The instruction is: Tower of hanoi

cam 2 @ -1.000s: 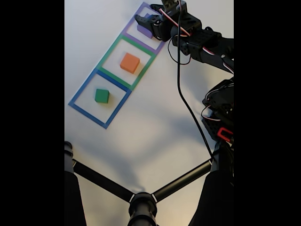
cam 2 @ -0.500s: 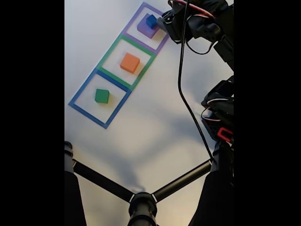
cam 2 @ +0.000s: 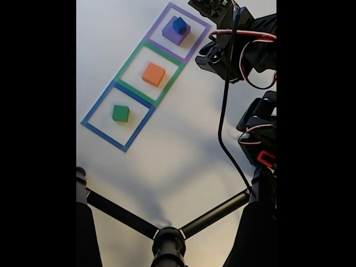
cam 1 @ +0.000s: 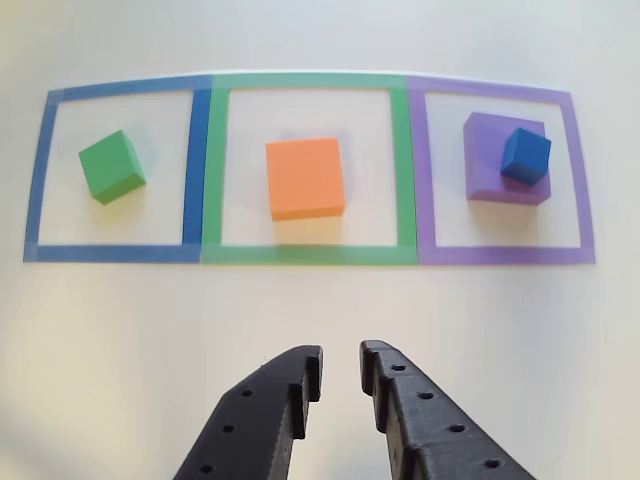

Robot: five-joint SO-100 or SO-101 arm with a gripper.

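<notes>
Blue cube (cam 1: 526,155) stacked on purple block (cam 1: 492,160), toward its right edge in the other view, both inside purple tape square (cam 1: 416,180); same pair at top in the fixed view, blue cube (cam 2: 179,25) on purple block (cam 2: 172,33). Orange block (cam 1: 305,178) alone in green tape square (cam 1: 401,170) at centre, green block (cam 1: 112,166) tilted in blue tape square (cam 1: 198,150) on the left, all on white table (cam 1: 120,340). Black gripper (cam 1: 340,368) low in the other view, well apart from all blocks, fingers (cam 1: 398,385) narrowly parted, nothing between them.
</notes>
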